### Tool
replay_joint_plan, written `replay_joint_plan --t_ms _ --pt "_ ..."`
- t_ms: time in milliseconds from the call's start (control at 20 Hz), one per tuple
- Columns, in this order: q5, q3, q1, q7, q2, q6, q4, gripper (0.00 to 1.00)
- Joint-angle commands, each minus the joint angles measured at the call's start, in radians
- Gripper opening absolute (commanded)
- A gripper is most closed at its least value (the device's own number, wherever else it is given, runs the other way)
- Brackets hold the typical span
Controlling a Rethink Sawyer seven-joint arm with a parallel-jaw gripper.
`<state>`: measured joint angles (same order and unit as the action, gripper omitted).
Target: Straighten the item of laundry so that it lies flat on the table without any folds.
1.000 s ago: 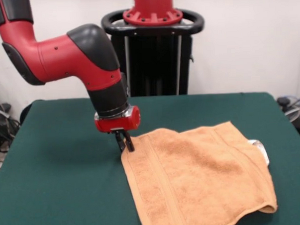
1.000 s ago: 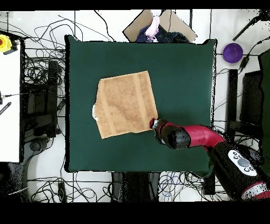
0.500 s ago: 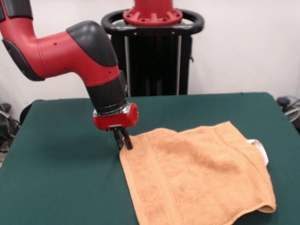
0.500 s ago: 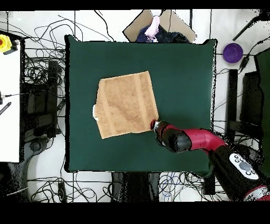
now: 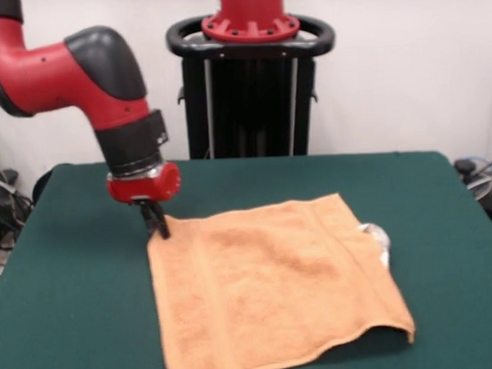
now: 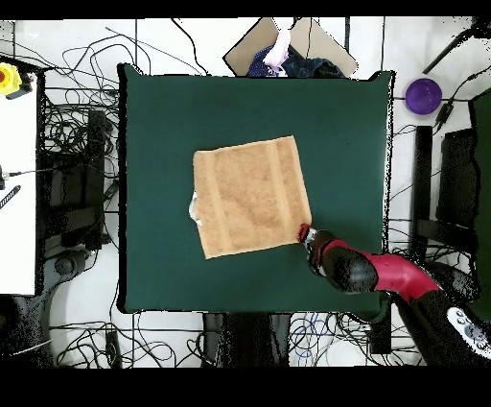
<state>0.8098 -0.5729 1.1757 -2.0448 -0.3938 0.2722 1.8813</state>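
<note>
The item of laundry (image 5: 267, 286) is an orange-tan towel spread over the green table (image 5: 72, 323), with border bands along its sides. Its right edge is lifted and folded a little, and a small white tag (image 5: 377, 237) pokes out there. In the overhead view the towel (image 6: 251, 195) lies near the table's (image 6: 163, 125) middle, the tag at its left edge. My gripper (image 5: 156, 225) stands at the towel's far left corner in the front view, shut on that corner. From above, the gripper (image 6: 306, 232) sits at the towel's lower right corner.
The red and black arm (image 5: 70, 74) reaches in from the upper left of the front view. Around the table in the overhead view lie tangled cables (image 6: 67, 144), a cardboard box (image 6: 288, 43) and a purple round object (image 6: 423, 95).
The gripper has dragged the towel's corner toward the left in the front view, right in the overhead view. The whole towel slid with it and lies flatter.
</note>
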Motion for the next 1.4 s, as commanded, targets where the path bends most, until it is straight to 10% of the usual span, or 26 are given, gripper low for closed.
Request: replay_joint_plan --t_ms 50,750,1400 --pt "0.004 0.015 0.036 0.039 0.013 0.018 -0.04 0.0" --pt "0.081 0.308 -0.262 -0.092 -0.169 0.07 -0.098 0.0" --pt "-0.019 0.326 -0.272 -0.057 -0.16 0.061 -0.1 0.0"
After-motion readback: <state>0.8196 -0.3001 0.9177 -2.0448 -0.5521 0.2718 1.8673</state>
